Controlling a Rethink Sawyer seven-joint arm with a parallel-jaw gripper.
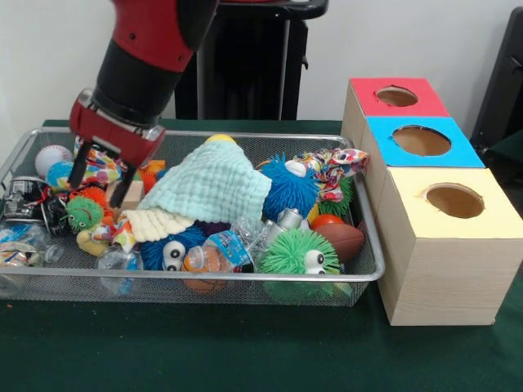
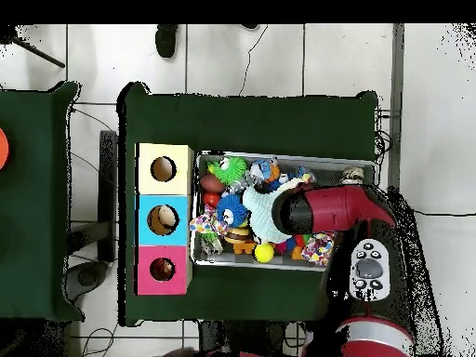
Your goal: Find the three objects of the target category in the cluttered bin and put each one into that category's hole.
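The silver wire-mesh bin [image 1: 245,278] is full of mixed toys. My gripper [image 1: 100,183] hangs low over its left end, about midway between front and back. Its black fingers [image 1: 78,171] stand apart above the toys, with nothing between them. Three boxes stand right of the bin, each with a round hole: red [image 1: 396,98], blue [image 1: 421,140], yellow [image 1: 453,200]. In the overhead view the arm [image 2: 325,212] reaches over the bin [image 2: 363,167] and hides the gripper.
In the bin lie a mint washcloth [image 1: 216,184], a blue spiky ball [image 1: 290,184], a green spiky ball [image 1: 298,253], a brown football [image 1: 343,238], a baseball [image 1: 53,157], a crushed bottle [image 1: 233,245], two patterned cloths [image 1: 335,167] and a small green spiky toy [image 1: 84,211].
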